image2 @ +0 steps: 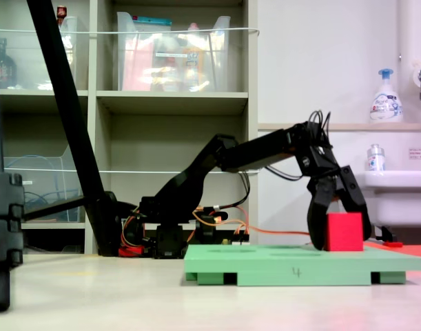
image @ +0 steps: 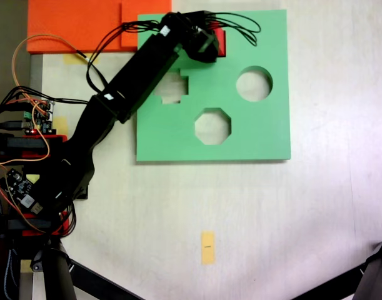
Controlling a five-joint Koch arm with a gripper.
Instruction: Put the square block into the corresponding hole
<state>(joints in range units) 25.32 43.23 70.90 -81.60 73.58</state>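
In the fixed view from above, your gripper (image: 217, 45) stood over the far edge of the green board (image: 266, 131), near its far-left corner as that view showed it. The arm (image: 134, 75) covered most of the square block (image: 222, 41); only a red sliver showed beside the wrist. The square hole (image: 221, 55) lay under the block and could scarcely be traced. The cross-shaped cutout (image: 173, 90), the round cutout (image: 254, 84) and the octagonal cutout (image: 212, 125) stood open. A yellow tape strip (image: 207, 247) lay on the counter (image: 328, 219), well apart from the board.

In the fixed view from the side, your fingers (image2: 320, 214) were spread about the block's width and straddled the square block (image2: 344, 231) without gripping it. The block's underside sat at the board's (image2: 293, 265) top face, nearly its full height above it. This view alone showed that height; the view from above alone showed the cutouts.

Judgement: you were at the insertion step. The block appeared unseated. The next move called for squaring it to the hole and pressing down.
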